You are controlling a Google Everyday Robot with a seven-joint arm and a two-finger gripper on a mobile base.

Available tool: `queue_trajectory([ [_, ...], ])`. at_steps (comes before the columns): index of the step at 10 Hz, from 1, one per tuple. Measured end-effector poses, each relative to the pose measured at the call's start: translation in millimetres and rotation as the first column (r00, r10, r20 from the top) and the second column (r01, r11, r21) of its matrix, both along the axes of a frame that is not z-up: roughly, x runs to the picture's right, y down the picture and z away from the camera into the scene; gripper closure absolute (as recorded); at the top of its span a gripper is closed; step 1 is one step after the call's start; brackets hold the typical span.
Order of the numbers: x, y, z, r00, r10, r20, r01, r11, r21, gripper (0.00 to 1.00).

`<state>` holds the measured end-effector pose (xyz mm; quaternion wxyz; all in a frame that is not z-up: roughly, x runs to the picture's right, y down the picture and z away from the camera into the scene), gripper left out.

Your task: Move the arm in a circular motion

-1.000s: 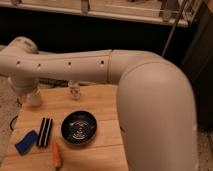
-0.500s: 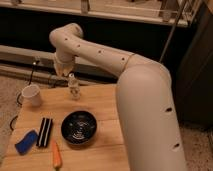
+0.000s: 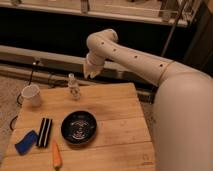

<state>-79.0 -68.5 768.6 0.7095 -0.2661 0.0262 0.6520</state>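
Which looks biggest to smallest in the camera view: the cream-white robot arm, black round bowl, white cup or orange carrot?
1. cream-white robot arm, its gripper hanging by the wooden table's far edge
2. black round bowl
3. white cup
4. orange carrot

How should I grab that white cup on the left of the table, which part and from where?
Pinch one side of the rim of the white cup from straight above: it stands upright, mouth open, with free space around it. The hand hangs in the air, right of the cup.
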Motion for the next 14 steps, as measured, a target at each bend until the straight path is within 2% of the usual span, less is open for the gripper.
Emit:
queue_trajectory([
  [1,8.4,29.0,-24.6,0.999,0.008,-0.039,-0.008,1.0000,-0.003,0.62],
  [2,3.1,58.6,-48.4,0.998,-0.026,-0.058,0.026,0.9997,-0.002,0.62],
  [3,-7.5,91.5,-73.7,0.993,-0.089,-0.071,0.089,0.9960,0.001,0.62],
  [4,-19.5,126.2,-99.3,0.982,-0.167,-0.084,0.168,0.9857,0.008,0.62],
  [5,-32.3,164.4,-127.9,0.961,-0.260,-0.099,0.263,0.9647,0.019,0.62],
  [6,-42.0,191.0,-147.5,0.938,-0.330,-0.109,0.335,0.9419,0.029,0.62],
  [7,-56.1,215.4,-166.2,0.909,-0.401,-0.110,0.407,0.9123,0.042,0.62],
  [9,-82.6,242.6,-191.4,0.862,-0.496,-0.103,0.504,0.8609,0.072,0.62],
  [11,-136.1,259.6,-220.9,0.803,-0.593,-0.060,0.595,0.7924,0.134,0.62],
  [12,-164.5,259.5,-230.4,0.783,-0.622,-0.029,0.617,0.7695,0.164,0.62],
  [13,-186.7,255.2,-235.4,0.771,-0.637,-0.002,0.626,0.7570,0.187,0.62],
  [14,-219.9,236.8,-234.8,0.763,-0.645,0.037,0.623,0.7501,0.221,0.62],
])
